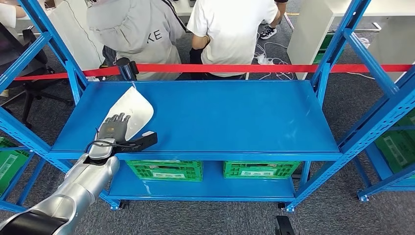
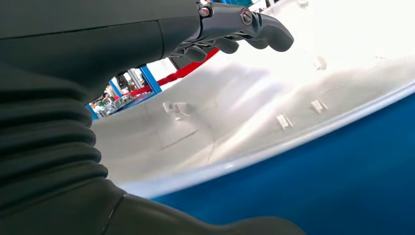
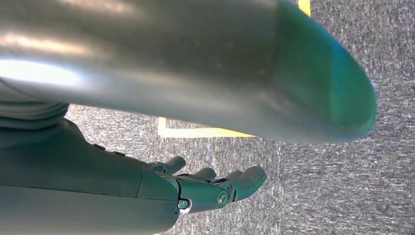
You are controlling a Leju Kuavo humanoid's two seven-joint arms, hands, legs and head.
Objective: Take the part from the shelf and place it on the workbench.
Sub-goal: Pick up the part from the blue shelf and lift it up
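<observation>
Fingers of my left hand (image 1: 113,128) lie spread over the near end of the white curved plastic part (image 1: 131,110); in the left wrist view they arch above its pale ribbed inner face, and whether they actually grip it I cannot tell. The part lies on the top deck of the blue metal shelf (image 1: 220,117), near its left front corner, probably set there within easy reach. My right hand (image 3: 210,188) hangs over grey carpet with loosely parted fingers, holding nothing. Beneath the deck sit two green plastic crates (image 1: 169,170). Beyond a red barrier tape (image 1: 235,68), two people (image 1: 230,29) sit.
</observation>
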